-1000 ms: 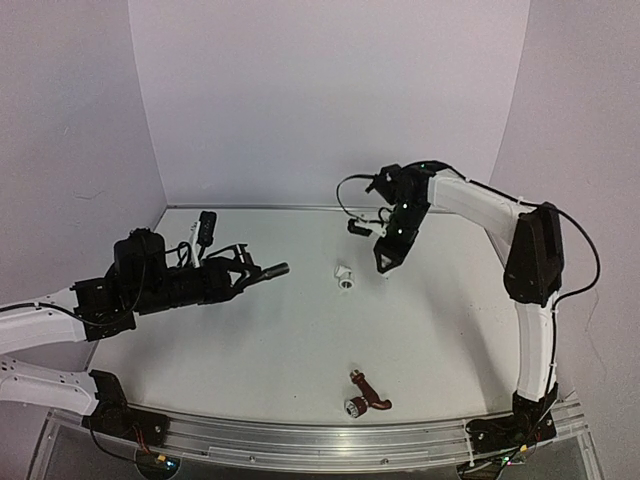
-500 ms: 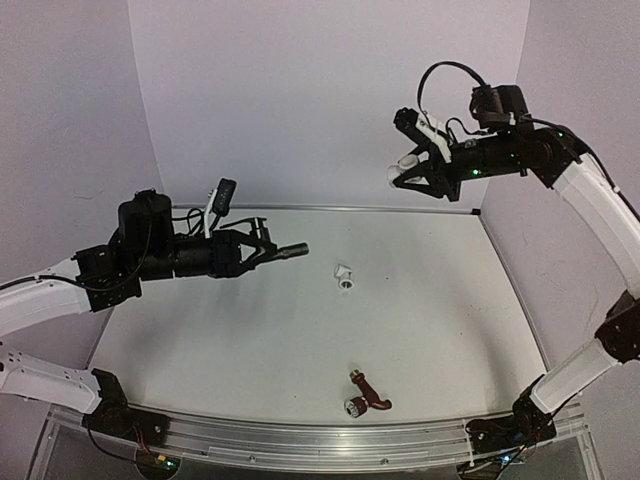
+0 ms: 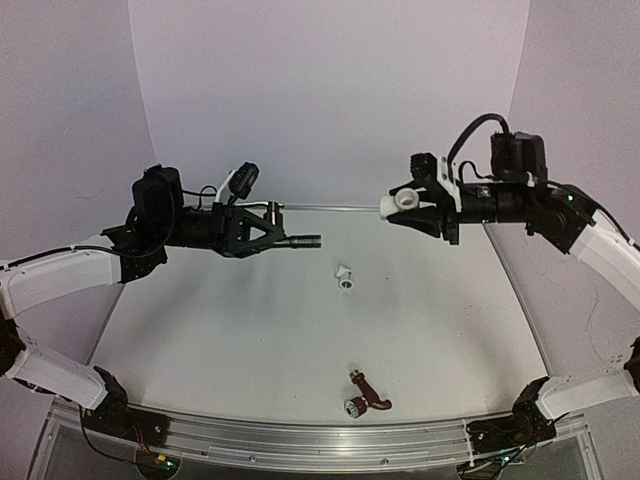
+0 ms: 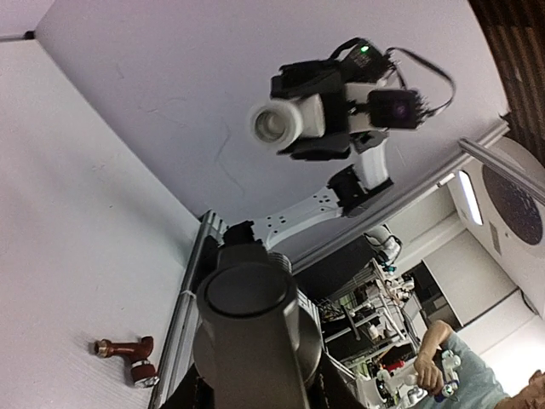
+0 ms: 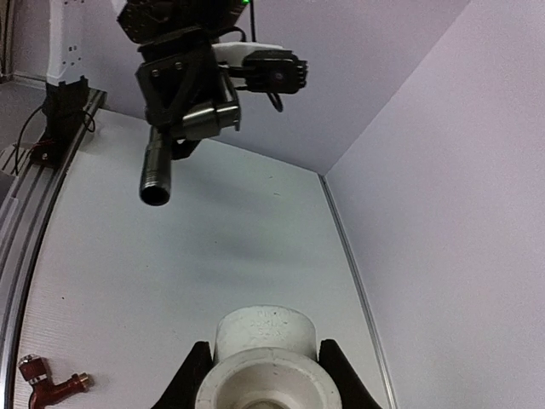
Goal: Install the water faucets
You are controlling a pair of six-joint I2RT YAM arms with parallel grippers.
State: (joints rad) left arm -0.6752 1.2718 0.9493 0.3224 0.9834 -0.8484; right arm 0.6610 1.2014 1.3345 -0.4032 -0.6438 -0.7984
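My left gripper (image 3: 283, 240) is shut on the dark grey faucet (image 3: 303, 241) and holds it level in the air, threaded end pointing right. In the left wrist view the faucet (image 4: 247, 328) fills the foreground. My right gripper (image 3: 405, 210) is shut on a white elbow fitting (image 3: 402, 202), held in the air facing the faucet, a gap apart. In the right wrist view the fitting (image 5: 264, 358) sits between the fingers, and the dark faucet (image 5: 157, 175) shows ahead. The reddish-brown faucet (image 3: 366, 395) lies on the table near the front edge.
A second white elbow fitting (image 3: 344, 276) lies on the table below the gap between the grippers. A metal rail (image 3: 300, 440) runs along the front edge. White walls enclose the back and sides.
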